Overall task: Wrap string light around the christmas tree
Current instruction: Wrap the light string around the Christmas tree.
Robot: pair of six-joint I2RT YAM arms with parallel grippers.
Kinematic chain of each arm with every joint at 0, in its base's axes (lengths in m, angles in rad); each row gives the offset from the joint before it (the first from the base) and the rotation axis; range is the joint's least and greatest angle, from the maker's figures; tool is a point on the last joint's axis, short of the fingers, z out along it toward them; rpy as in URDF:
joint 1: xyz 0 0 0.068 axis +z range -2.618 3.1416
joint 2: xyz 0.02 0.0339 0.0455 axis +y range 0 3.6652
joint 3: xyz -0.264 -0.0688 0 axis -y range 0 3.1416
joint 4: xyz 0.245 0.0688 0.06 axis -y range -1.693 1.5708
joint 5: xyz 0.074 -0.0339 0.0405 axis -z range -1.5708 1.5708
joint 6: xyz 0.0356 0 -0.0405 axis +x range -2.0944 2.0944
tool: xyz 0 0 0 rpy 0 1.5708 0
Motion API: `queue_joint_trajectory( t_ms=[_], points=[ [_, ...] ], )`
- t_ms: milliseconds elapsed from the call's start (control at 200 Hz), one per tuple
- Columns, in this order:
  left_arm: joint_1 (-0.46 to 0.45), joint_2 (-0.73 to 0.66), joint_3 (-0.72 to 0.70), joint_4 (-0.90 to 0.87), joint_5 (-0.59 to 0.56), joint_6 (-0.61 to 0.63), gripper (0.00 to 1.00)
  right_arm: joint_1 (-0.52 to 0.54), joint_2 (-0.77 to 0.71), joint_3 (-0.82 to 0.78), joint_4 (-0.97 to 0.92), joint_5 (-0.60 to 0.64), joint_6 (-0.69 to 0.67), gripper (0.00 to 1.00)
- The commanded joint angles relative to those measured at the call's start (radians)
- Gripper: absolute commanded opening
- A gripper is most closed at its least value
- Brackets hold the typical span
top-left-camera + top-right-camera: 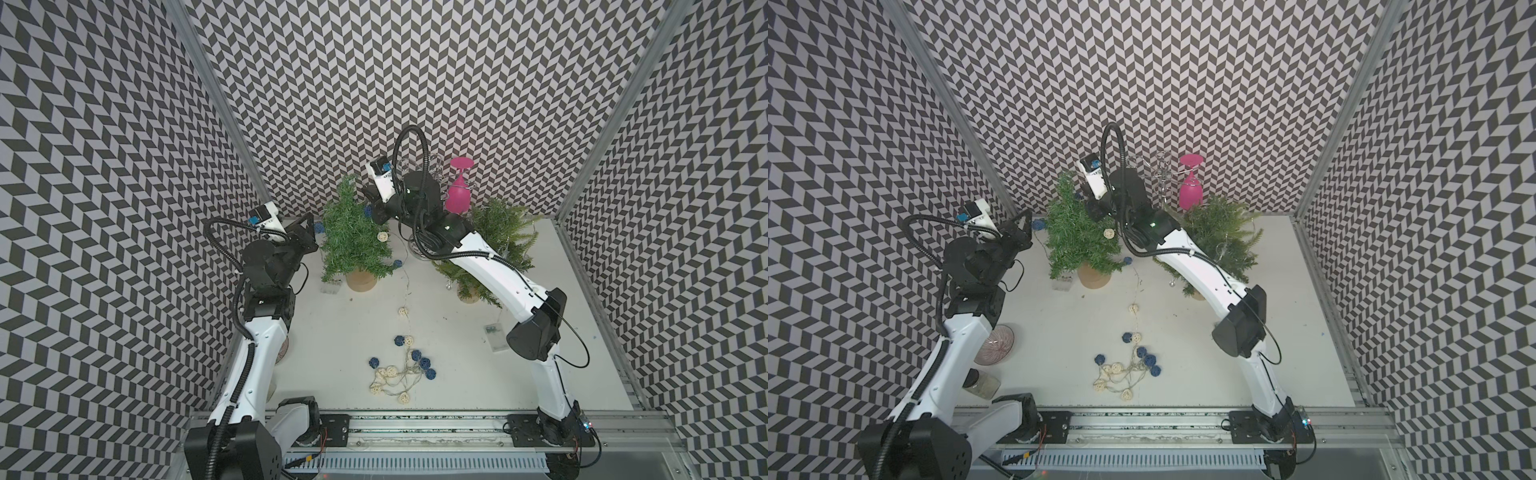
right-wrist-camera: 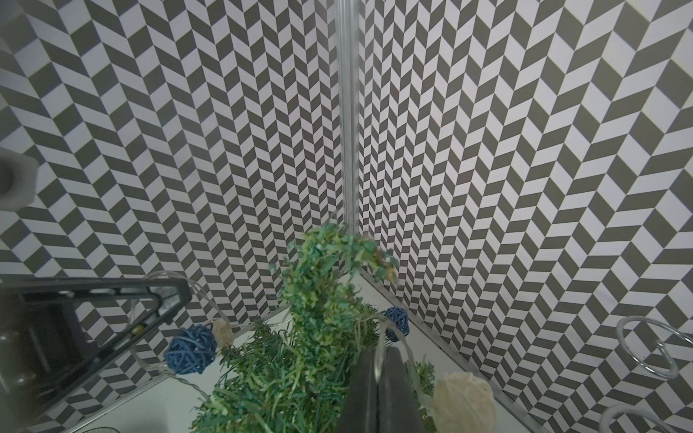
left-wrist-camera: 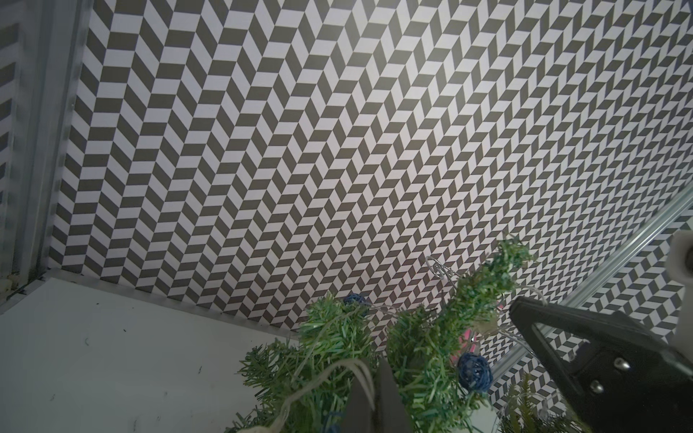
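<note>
Now left fingers [image 3: 358,406] and right fingers [image 2: 362,393] each pinch the string [image 2: 191,348] beside the tree [image 1: 353,237]; tangled slack on the worktop [image 1: 332,332] could snag and topple it.

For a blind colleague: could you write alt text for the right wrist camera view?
The right gripper, jaws shut on the clear wire of the string light, reaches into a green Christmas tree. Blue and cream woven balls are strung along it around the branches, the left gripper is close by, and chevron-patterned walls fill the background.
</note>
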Motion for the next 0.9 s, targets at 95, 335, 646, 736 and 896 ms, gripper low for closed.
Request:
queue_joint_trajectory(
  t_ms=[95, 335, 646, 736, 896],
  points=[
    [0.030, -0.029, 0.016, -0.007, 0.036, 0.001, 0.00, 0.005, -0.059, -0.003, -0.025, 0.025, 0.000, 0.00],
    [0.037, -0.049, -0.053, 0.026, 0.104, -0.035, 0.00, 0.003, -0.071, -0.012, -0.081, -0.009, 0.023, 0.00],
    [0.014, -0.100, -0.190, 0.121, 0.114, -0.060, 0.08, 0.017, -0.050, -0.049, -0.076, -0.030, 0.042, 0.06],
    [0.015, -0.103, -0.192, 0.103, 0.103, -0.049, 0.10, 0.023, -0.059, -0.061, -0.079, -0.018, 0.043, 0.08],
    [0.016, -0.105, -0.224, 0.130, 0.123, -0.056, 0.11, 0.025, -0.081, -0.119, -0.049, -0.026, 0.048, 0.17]
  ],
)
